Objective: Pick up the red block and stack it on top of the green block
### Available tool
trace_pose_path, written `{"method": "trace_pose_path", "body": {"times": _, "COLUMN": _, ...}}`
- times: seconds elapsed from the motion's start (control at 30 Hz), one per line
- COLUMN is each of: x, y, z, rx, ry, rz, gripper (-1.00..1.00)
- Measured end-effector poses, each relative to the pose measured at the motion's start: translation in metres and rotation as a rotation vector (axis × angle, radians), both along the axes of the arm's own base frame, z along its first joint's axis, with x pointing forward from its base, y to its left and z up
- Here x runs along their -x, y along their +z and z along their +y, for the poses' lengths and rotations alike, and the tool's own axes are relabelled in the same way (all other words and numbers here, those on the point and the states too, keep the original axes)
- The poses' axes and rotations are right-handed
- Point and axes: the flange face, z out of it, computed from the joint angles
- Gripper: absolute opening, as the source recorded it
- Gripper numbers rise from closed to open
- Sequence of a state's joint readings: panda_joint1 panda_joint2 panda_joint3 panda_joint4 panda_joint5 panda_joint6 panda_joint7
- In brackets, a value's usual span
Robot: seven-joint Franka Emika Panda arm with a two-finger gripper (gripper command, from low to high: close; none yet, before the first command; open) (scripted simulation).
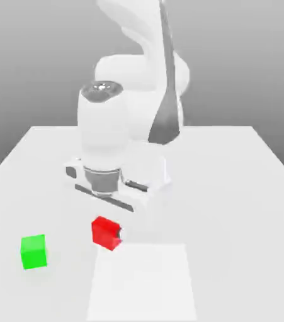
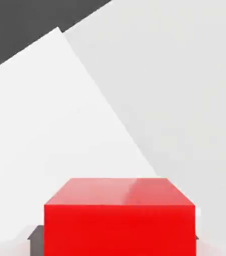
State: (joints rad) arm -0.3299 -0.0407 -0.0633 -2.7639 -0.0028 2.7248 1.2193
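The end effector is pinching the small bright red matte cube by two flat sides, a good spot, since it is probably looking light and hard.

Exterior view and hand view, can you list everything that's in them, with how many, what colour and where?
Red block: one, bright red, held in the pincer, right of the green block in the exterior view
Green block: one, bright green, on the table, towards the exterior view's left
Table: one, pale grey, under the scene
Rectangular patch: one, white, on the table at the exterior view's near edge
Background: one, grey, beyond the table
Robot arm: one, white with grey parts, above the table
Pincer: one, fingers on either side of the red block
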Motion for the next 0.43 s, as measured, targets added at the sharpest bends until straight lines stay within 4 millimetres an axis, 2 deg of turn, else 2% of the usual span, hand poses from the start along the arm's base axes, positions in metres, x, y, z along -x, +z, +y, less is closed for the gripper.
{"method": "trace_pose_path", "body": {"times": 0.1, "x": 0.023, "y": 0.014, "z": -0.079, "rx": 0.0, "ry": -0.222, "rz": 0.001, "gripper": -1.0}}
{"method": "trace_pose_path", "body": {"times": 0.13, "x": 0.028, "y": 0.011, "z": -0.092, "rx": 0.0, "ry": -0.258, "rz": 0.001, "gripper": -1.0}}
{"method": "trace_pose_path", "body": {"times": 0.2, "x": 0.029, "y": -0.005, "z": -0.099, "rx": 0.001, "ry": -0.276, "rz": 0.001, "gripper": -1.0}}
{"method": "trace_pose_path", "body": {"times": 0.3, "x": 0.023, "y": -0.038, "z": -0.092, "rx": 0.001, "ry": -0.254, "rz": 0.001, "gripper": -1.0}}
{"method": "trace_pose_path", "body": {"times": 0.33, "x": 0.023, "y": -0.044, "z": -0.091, "rx": 0.001, "ry": -0.253, "rz": 0.001, "gripper": 1.0}}
{"method": "trace_pose_path", "body": {"times": 0.43, "x": 0.023, "y": -0.044, "z": -0.091, "rx": 0.001, "ry": -0.253, "rz": 0.001, "gripper": 1.0}}
